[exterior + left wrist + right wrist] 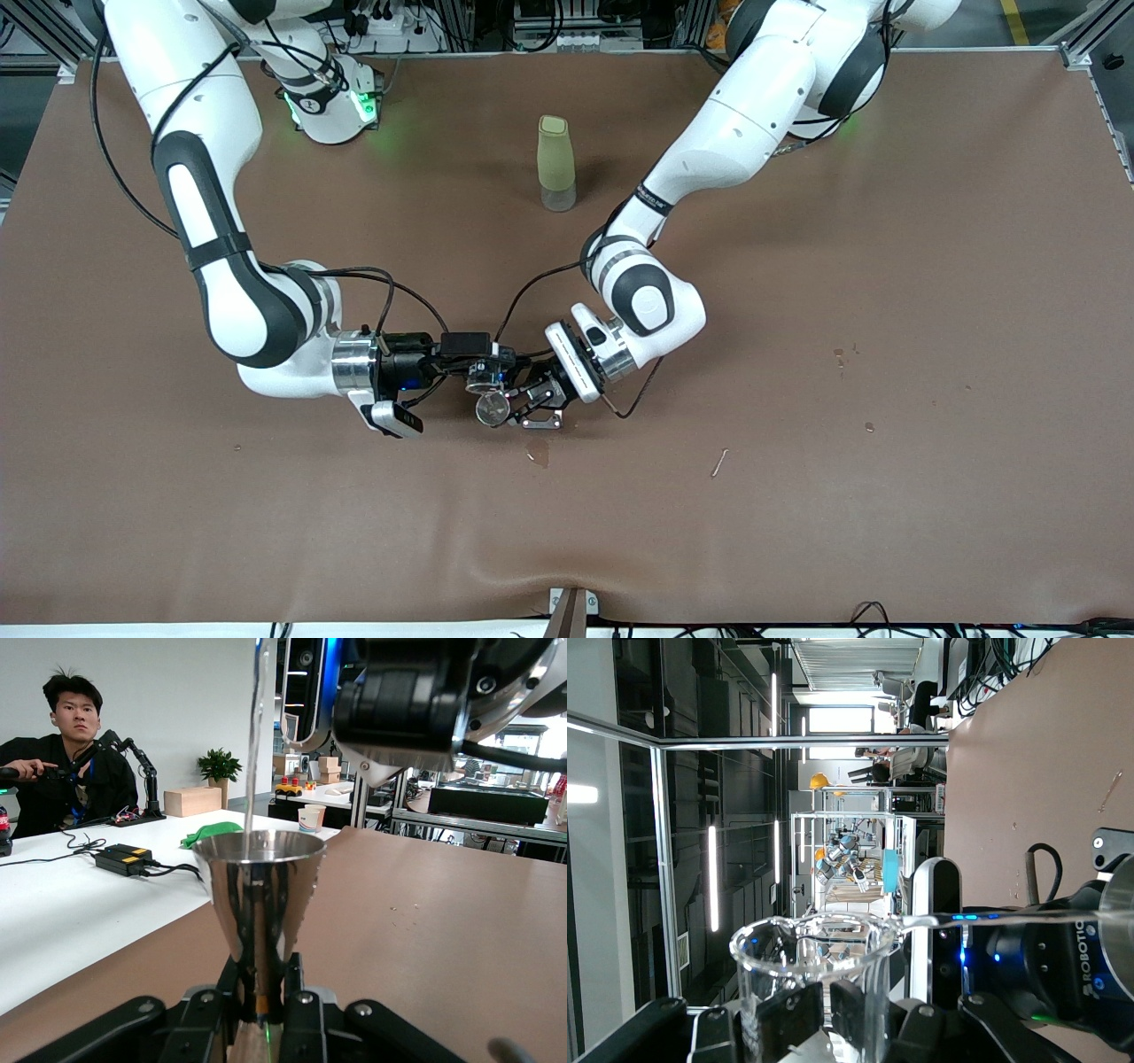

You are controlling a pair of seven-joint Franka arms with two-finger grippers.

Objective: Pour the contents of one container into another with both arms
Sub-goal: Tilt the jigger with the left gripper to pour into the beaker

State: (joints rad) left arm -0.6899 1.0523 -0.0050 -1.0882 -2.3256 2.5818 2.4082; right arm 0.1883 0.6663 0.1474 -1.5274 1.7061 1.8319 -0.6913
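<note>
Water (257,735) streams from our right gripper's (469,368) clamped beaker (811,979) into left gripper's (532,409) clamped cup (260,895); overtilting risks spilling.

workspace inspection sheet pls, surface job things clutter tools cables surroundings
surface: brown table cover, small specks and a rumple at the camera edge
job's things: glass beaker tipped, thin stream falling into metal cup
clutter: green-sleeved bottle upright, nearer the bases
tools: right tool shut on the beaker over mid-table; left tool shut on the cup
cables: black cables trail along both wrists
surroundings: seated person, desks, shelving
</note>
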